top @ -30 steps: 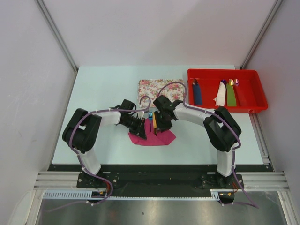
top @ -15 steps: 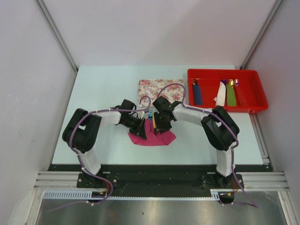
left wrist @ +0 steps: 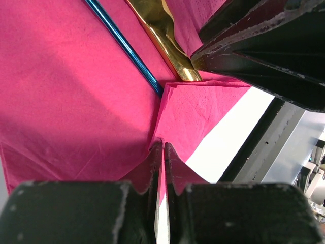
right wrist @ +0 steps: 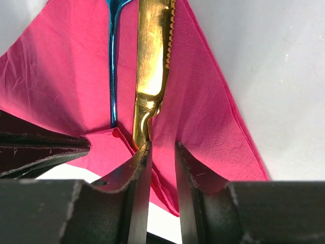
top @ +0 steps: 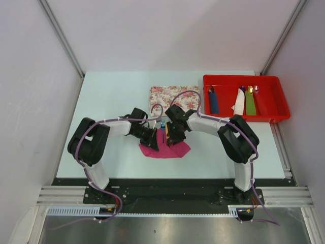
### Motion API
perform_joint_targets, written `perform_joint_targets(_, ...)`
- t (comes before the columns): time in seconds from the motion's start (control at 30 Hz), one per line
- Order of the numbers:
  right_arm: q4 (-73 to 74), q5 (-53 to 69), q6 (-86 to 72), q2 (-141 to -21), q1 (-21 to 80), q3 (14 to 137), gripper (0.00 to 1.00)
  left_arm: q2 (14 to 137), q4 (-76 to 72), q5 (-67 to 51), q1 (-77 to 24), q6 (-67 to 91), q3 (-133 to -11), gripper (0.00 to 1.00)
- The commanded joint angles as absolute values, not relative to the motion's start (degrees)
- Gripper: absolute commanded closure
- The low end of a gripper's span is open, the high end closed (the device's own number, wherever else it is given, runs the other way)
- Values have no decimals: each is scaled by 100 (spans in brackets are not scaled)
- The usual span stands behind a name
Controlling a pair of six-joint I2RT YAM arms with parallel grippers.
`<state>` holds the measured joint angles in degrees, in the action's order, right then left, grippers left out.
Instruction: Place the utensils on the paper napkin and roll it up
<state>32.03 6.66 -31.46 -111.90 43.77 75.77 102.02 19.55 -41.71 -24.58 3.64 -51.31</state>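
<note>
The magenta paper napkin (top: 163, 151) lies on the table between both grippers, its near corner folded over the utensils' ends. On it lie the gold knife (right wrist: 152, 61) and the blue fork (right wrist: 112, 66) side by side; the left wrist view shows the knife (left wrist: 163, 30) and the fork (left wrist: 127, 48) too. My left gripper (left wrist: 163, 146) is shut, pinching the napkin's folded edge. My right gripper (right wrist: 161, 146) stands narrowly open astride a fold of napkin, its left fingertip (right wrist: 144, 150) touching the knife's handle end. From above, the left gripper (top: 154, 141) and the right gripper (top: 170, 139) almost meet.
A floral tray (top: 165, 93) lies just behind the napkin. At the back right, a red bin (top: 246, 78) holds a blue bundle (top: 214, 101), a white bundle (top: 238, 103) and a green bundle (top: 250, 103). The table's near edge runs close below the napkin.
The right gripper has edged slightly left over the napkin. The left arm and the napkin look unchanged.
</note>
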Motion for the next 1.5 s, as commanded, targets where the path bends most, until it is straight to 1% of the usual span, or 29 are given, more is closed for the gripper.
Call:
perform_joint_targets(0.0,3190,475,-3120,-11048,4438,7445,71,10222,1749,-4008,-2435,369,-5045,91)
perform_joint_targets(0.1,3173,404,-3103,-11109,4456,7392,73,10257,1731,-3999,-2435,387,-5045,91)
perform_joint_targets(0.33,3208,308,-3129,-11294,4456,7400,82,10266,1731,-4017,-2426,413,-5054,91)
perform_joint_targets(0.5,3208,316,-3155,-11355,4491,7435,81,10274,1714,-4017,-2426,439,-5045,91)
perform_joint_targets(0.63,3226,360,-3146,-11399,4526,7479,75,10292,1714,-4025,-2426,431,-5054,91)
perform_joint_targets(0.77,3261,360,-3146,-11470,4526,7506,72,10283,1714,-4034,-2417,431,-5045,91)
perform_joint_targets(1.07,3340,360,-3164,-11654,4535,7629,72,10283,1696,-4052,-2391,448,-5045,91)
perform_joint_targets(1.27,3384,378,-3164,-11716,4562,7664,68,10292,1661,-4069,-2373,457,-5019,91)
perform_joint_targets(1.47,3401,387,-3164,-11725,4562,7682,66,10310,1688,-4087,-2364,466,-5019,91)
